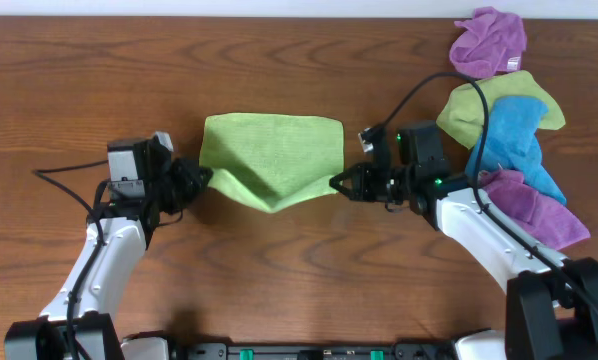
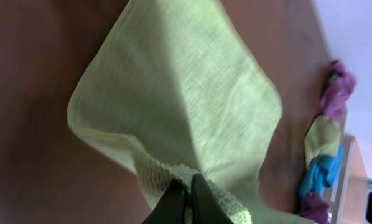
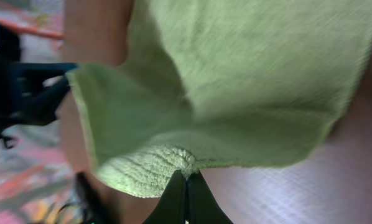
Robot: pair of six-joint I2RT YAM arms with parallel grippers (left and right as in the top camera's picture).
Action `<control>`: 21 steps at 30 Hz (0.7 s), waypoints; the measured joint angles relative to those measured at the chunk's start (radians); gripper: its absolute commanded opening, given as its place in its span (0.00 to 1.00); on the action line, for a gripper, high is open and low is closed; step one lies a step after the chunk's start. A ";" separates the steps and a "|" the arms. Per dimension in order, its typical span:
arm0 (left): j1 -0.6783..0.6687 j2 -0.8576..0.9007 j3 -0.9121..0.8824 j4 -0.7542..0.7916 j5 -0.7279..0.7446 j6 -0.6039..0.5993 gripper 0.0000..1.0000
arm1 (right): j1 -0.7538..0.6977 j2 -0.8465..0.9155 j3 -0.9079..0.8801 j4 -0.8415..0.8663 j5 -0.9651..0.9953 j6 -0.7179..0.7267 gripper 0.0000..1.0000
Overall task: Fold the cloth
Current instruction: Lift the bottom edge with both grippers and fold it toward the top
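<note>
Corners first: the left gripper [image 1: 201,180] and the right gripper [image 1: 335,183] are each pinched fully closed on one near corner of the cloth [image 1: 274,150]. The cloth lies mid-table [image 1: 279,280] between the two arms, its far edge flat and its near edge drawn up into a sagging V. Both wrist views confirm the hold, with terry bunched right at the closed tips (a rolled edge on the left side, a small puckered tuft on the right). By my reading this is the grasp-and-lift stage of the first fold, and the fold itself is not yet made. The next move calls for both arms to draw their corners apart sideways and pull the held edge taut between them. They should keep level so the fabric hangs evenly. The pile of spare rags [image 1: 509,120] sits well apart on the right, close to that arm, so its sweep wants some care.
</note>
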 measured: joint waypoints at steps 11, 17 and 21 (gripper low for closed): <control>-0.002 0.195 0.027 0.245 -0.062 -0.019 0.06 | -0.003 0.103 0.113 0.011 0.180 -0.002 0.01; -0.002 0.393 0.229 0.234 -0.034 0.000 0.06 | -0.043 0.246 0.239 0.003 0.196 -0.004 0.02; -0.005 0.499 0.403 0.189 -0.018 0.031 0.06 | -0.079 0.315 0.336 0.004 0.196 -0.005 0.02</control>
